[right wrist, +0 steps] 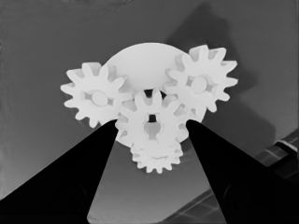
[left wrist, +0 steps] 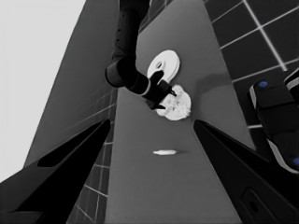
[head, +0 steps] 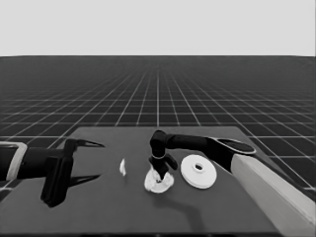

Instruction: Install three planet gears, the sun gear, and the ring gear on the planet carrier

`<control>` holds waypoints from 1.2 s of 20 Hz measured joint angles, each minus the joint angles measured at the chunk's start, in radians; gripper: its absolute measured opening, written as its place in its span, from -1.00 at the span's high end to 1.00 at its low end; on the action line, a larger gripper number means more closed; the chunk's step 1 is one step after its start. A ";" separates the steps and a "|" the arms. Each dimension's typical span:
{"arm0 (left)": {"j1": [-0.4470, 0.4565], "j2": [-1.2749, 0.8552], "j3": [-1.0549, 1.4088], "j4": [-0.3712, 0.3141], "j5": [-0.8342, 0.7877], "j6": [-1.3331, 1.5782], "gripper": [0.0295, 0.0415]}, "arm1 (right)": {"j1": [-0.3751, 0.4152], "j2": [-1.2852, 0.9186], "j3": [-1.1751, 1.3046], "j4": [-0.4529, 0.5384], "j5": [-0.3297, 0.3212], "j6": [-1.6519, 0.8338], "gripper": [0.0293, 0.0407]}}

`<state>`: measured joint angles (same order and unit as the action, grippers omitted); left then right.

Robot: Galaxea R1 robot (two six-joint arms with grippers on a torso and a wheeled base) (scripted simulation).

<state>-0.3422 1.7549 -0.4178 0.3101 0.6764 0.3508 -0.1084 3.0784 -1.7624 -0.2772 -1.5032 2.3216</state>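
Right claw (right wrist: 152,122): black, two pointed fingers, closed on the sun gear (right wrist: 150,133) from either side, tips against its teeth; it stood over the middle of the tabletop (head: 98,212).

Sun gear: small white toothed wheel, held over the dark centre hole of the smaller round part (right wrist: 140,58), among the others' teeth. Whether it was fully seated could not be told.

Planet gears, three: one (right wrist: 96,98) and another (right wrist: 201,84) sat on the smaller round part's rim, flat, each on a pin. The third (right wrist: 156,161) was partly hidden under the sun gear.

Larger round part (head: 198,171): thick, hubbed, lying flat just beside the smaller one, toward the tabletop's right edge, apart from it.

Thin white piece (head: 122,168): lying alone toward the left edge, not needed.

Left claw (head: 101,160): parked over the tabletop's left end, fingers spread, holding nothing.

Handling, by judgement: the gears looked rigid, light and hard-surfaced, likely to slip or tilt under a pinch across the tooth tips. Best hold was across two opposite flanks, square and level, as shown. The larger round part would probably be heavier; its outer rim looked the best place to grip, and it should be kept level so it drops over the gears.
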 joint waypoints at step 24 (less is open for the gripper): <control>0.000 0.000 0.000 0.000 0.000 0.000 -0.49 | 0.137 -0.016 0.072 0.116 -0.037 -0.941 -0.61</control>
<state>-0.3422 1.7549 -0.4178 0.3101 0.6764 0.3508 0.0284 3.0622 -1.6906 -0.1611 -1.5403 1.3810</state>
